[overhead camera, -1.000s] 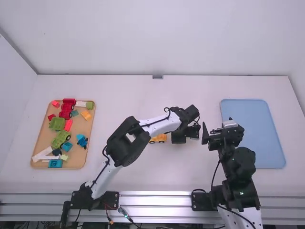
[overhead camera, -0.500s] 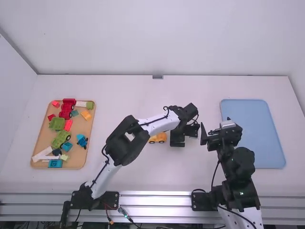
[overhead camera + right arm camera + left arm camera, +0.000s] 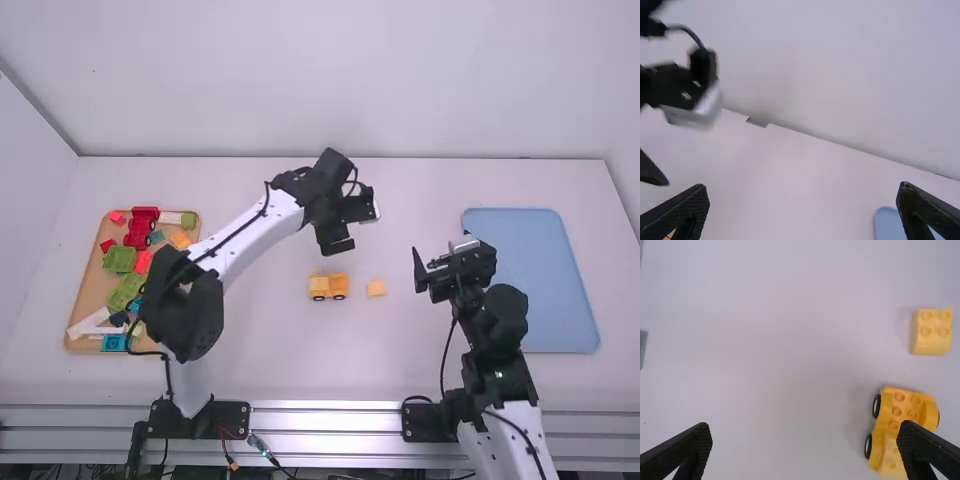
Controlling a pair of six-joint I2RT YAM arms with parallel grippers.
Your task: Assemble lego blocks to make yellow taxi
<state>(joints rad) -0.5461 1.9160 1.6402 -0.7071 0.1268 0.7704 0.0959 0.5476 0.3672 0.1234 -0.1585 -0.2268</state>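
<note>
Currently on my screen: one yellow car [image 3: 328,287], standing on its black wheels on the white table [image 3: 270,350], near the middle. It bears open studs, a lighter yellow piece at one end and a curved yellow piece at the other.

Item: one loose yellow block [image 3: 376,288], four studs on top, lying stud-side up to the right of the car, near it but apart.

Item: my left gripper [image 3: 337,240], above the table on the far side of the car, fingers well apart with nothing clamped between them. In its wrist view, one finger overlaps part of the car.

Item: my right gripper [image 3: 440,262], to the right of the loose block, fingers likewise spread and holding nothing. Its wrist view also takes in part of the other gripper and a corner of the blue tray [image 3: 530,280], which lies at the right of the table.

Item: one tan tray [image 3: 92,272] at the left, partly hidden by my left arm [image 3: 190,300]. Contents, mixed: a red vehicle [image 3: 141,227], green pieces [image 3: 121,259], a teal block [image 3: 116,343], an orange block [image 3: 180,241], white pieces [image 3: 90,320] and other small bricks.
</note>
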